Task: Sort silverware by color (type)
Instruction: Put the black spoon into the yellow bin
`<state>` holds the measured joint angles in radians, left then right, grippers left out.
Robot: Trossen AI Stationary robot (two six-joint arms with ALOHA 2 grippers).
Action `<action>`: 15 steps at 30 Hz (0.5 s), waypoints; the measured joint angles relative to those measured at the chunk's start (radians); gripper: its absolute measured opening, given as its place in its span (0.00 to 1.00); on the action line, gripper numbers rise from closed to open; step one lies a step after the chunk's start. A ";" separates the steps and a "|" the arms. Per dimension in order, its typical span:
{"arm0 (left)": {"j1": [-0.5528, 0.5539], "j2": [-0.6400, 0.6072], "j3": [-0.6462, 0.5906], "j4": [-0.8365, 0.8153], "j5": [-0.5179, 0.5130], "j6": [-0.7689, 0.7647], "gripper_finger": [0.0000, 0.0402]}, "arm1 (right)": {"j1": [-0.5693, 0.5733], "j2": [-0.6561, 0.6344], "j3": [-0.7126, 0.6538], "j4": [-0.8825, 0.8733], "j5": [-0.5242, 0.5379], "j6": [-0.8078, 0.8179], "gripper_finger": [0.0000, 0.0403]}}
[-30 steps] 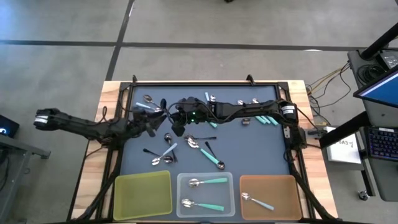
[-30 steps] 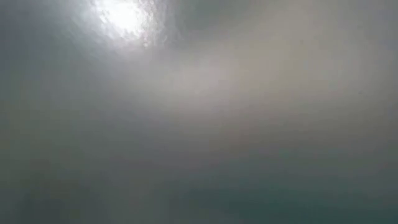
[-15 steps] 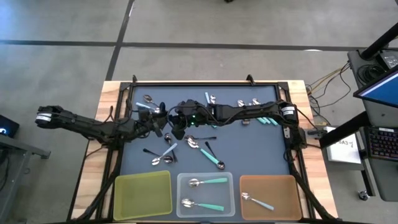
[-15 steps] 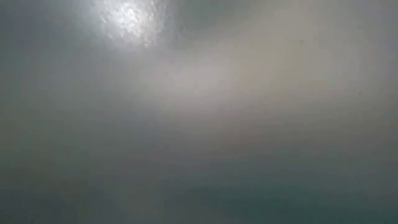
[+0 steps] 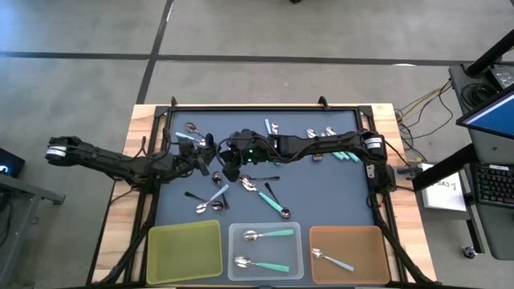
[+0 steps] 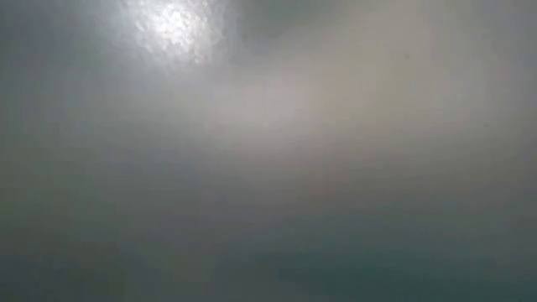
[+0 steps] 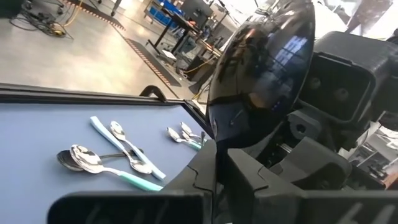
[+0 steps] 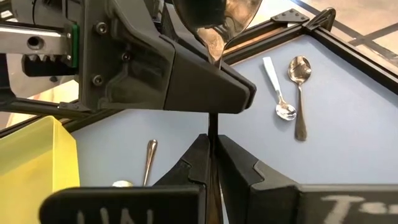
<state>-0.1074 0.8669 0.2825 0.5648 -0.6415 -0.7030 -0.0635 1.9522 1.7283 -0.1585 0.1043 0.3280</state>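
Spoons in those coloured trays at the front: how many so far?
3. Two teal-handled spoons lie in the clear middle tray, one light-blue-handled spoon in the orange tray; the yellow tray holds none.

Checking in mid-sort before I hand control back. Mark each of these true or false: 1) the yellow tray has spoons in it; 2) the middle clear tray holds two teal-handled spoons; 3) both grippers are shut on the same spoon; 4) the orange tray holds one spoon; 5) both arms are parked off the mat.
1) False. The yellow tray has no spoon in it.
2) True. The clear tray holds two teal-handled spoons.
3) True. The left gripper and right gripper meet over the mat, both shut on one dark metal spoon.
4) True. The orange tray holds one light-blue-handled spoon.
5) False. Both arms reach over the far half of the mat.
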 joint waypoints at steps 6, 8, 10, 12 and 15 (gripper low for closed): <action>0.000 0.000 0.000 -0.001 0.004 -0.010 0.00 | 0.000 -0.018 0.000 -0.038 0.000 -0.033 0.06; 0.000 0.000 -0.001 -0.007 0.004 -0.010 0.00 | -0.002 -0.027 0.000 -0.061 0.001 -0.033 0.11; 0.000 0.000 -0.002 -0.007 0.004 -0.011 0.00 | -0.003 -0.038 0.000 -0.073 0.001 -0.033 0.16; 0.000 -0.001 -0.002 -0.006 0.004 -0.012 0.00 | -0.003 -0.049 0.000 -0.091 0.003 -0.033 0.23; 0.000 -0.001 -0.002 -0.010 0.008 -0.010 0.00 | -0.003 -0.062 0.000 -0.121 0.003 -0.033 0.32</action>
<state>-0.1074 0.8661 0.2810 0.5543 -0.6336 -0.7128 -0.0662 1.8905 1.7287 -0.2795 0.1074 0.2953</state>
